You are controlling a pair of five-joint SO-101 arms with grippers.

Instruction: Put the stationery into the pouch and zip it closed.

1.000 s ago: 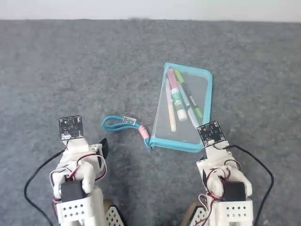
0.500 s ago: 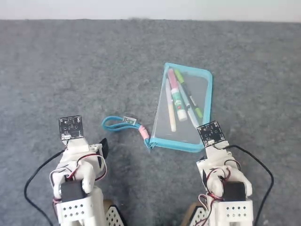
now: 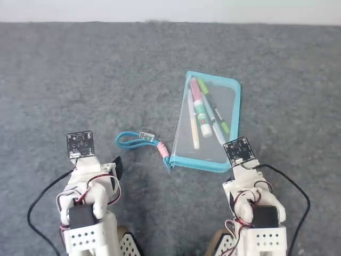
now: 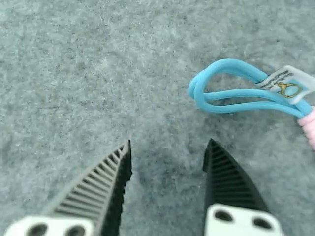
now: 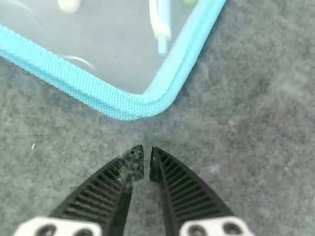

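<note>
A clear pouch [image 3: 209,124] with a turquoise zip border lies on the grey carpet with several pens [image 3: 205,112] inside. Its blue wrist strap [image 3: 132,141] with a white tag and pink connector [image 3: 163,151] trails off its near left corner. My left gripper [image 4: 167,150] hovers open over bare carpet, just short of the strap loop [image 4: 231,88]. Over the carpet, my right gripper [image 5: 146,153] is shut on nothing, a little short of the pouch's corner [image 5: 147,101]. In the high view both arms are pulled back at the near edge, the left arm [image 3: 88,181] and the right arm [image 3: 248,186].
Grey carpet [image 3: 80,80] covers the whole surface, with a pale wall strip along the far edge. Black cables loop beside each arm's base.
</note>
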